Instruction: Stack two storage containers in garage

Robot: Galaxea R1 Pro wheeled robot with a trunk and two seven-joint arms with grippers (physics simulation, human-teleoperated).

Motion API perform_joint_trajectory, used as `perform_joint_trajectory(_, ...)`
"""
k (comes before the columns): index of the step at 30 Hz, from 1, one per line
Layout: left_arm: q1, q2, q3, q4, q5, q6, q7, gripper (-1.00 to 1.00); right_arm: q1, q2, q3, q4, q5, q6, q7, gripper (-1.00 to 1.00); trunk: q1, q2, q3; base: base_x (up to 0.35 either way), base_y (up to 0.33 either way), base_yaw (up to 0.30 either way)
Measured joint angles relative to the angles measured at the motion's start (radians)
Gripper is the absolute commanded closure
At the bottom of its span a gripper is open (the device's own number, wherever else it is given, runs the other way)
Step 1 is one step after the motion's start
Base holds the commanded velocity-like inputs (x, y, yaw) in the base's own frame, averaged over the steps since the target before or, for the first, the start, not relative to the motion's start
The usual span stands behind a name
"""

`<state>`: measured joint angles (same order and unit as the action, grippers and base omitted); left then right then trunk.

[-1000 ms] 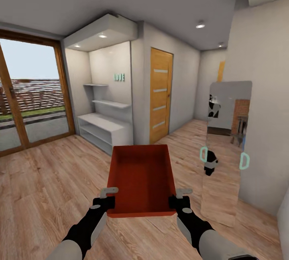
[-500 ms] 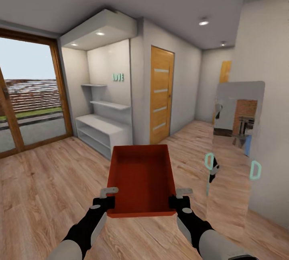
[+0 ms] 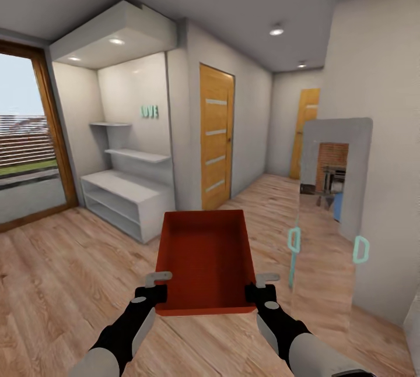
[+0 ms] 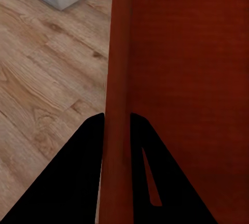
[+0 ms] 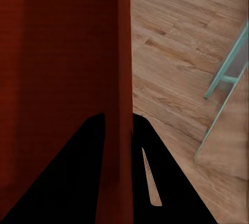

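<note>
One orange-red open-topped storage container (image 3: 204, 257) hangs level in front of me above the light wood plank floor (image 3: 58, 272). My left gripper (image 3: 156, 291) is shut on its near left wall and my right gripper (image 3: 261, 289) on its near right wall. In the left wrist view the ribbed red wall (image 4: 176, 68) runs between the black fingers of the left gripper (image 4: 116, 117). The right wrist view has the opposite wall (image 5: 62, 52) pinched in the right gripper (image 5: 118, 116). The second container, the garage and its concrete floor are out of view.
A white shelf unit (image 3: 125, 193) stands in an alcove ahead on the left. An orange wooden door (image 3: 216, 135) is straight ahead and another (image 3: 306, 132) closes the hallway's end. A mirrored panel with teal handles (image 3: 329, 202) leans on the right wall (image 3: 385, 132). A glass door (image 3: 23, 150) is far left.
The whole picture has shifted: the shelf unit and door now sit further left and the hallway's end door shows more. The container and both grippers keep their place in the view.
</note>
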<state>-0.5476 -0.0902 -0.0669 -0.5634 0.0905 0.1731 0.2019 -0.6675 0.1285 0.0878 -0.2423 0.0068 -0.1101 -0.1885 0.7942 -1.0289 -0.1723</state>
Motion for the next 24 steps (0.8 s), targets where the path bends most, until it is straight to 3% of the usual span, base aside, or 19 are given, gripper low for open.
perform_joint_trajectory(24,0.0,-0.001,0.001,0.001,-0.001,-0.001,0.0,1.0,0.0,0.0,0.0,0.0,0.001,0.0,0.0,1.0,0.0,0.0,0.0,0.314,0.188,-0.285)
